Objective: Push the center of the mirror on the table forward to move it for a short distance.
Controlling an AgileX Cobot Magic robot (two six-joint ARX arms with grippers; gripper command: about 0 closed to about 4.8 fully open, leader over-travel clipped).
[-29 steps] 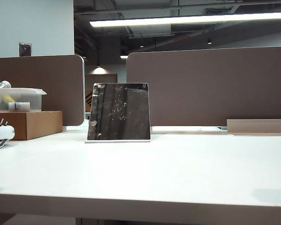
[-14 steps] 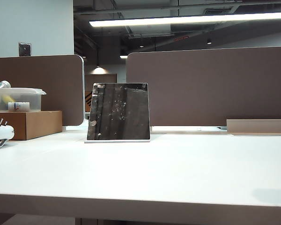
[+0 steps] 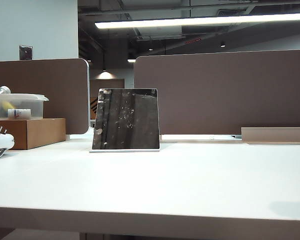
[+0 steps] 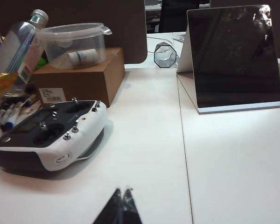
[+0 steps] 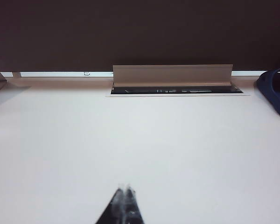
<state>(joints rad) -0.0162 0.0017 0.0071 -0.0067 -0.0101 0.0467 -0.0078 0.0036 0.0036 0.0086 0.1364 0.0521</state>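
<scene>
Hovering low over the counter (image 3: pixel 200 185), both the left fingers (image 4: pixel 122 196) and right fingers (image 5: pixel 125 193) were pinched together, empty, well short of the mirror (image 3: pixel 126 119); approaching its center seemed next

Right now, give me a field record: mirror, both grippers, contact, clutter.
mirror: mirror upright, tilted back, on the table, left of centre in the exterior view
left gripper: left gripper fingertips together, above bare table, short of the mirror
right gripper: right gripper fingertips together, over bare table, facing the cable tray
contact: none
clutter: controller, cardboard box, plastic tub, all left of the mirror
</scene>
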